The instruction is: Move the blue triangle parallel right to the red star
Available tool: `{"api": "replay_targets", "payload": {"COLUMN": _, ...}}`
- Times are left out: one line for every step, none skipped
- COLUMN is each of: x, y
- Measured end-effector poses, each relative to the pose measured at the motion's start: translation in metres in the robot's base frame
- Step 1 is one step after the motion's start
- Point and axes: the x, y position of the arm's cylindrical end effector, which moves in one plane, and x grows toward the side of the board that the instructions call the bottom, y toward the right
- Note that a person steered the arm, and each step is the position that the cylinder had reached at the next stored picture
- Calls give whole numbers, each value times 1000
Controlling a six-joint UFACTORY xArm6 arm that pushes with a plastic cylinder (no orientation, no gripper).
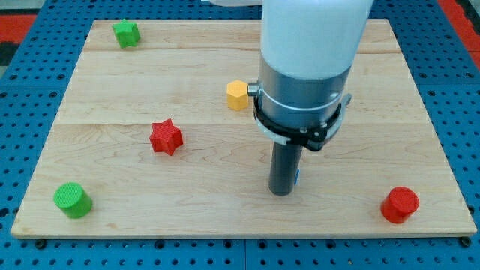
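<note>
The red star [166,138] lies on the wooden board [112,97] at the view's left of centre. My tip [281,192] rests on the board well to the right of the star and a little lower. Only a thin blue sliver [297,178] shows at the rod's right edge, just above the tip; it is the blue triangle, mostly hidden behind the rod. The tip touches or nearly touches it.
A yellow block [237,95] sits by the arm's left side. A green block [126,33] is at the top left, a green cylinder [72,200] at the bottom left, a red cylinder [399,205] at the bottom right.
</note>
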Motion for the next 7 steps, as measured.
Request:
{"api": "replay_targets", "payload": {"x": -14, "y": -1}}
{"api": "replay_targets", "payload": {"x": -14, "y": -12}}
{"api": "replay_targets", "payload": {"x": -22, "y": -12}}
{"api": "replay_targets", "payload": {"x": -42, "y": -10}}
{"api": "replay_targets", "payload": {"x": -60, "y": -4}}
{"api": "replay_targets", "payload": {"x": -67, "y": 13}}
{"api": "replay_targets", "payload": {"x": -67, "y": 22}}
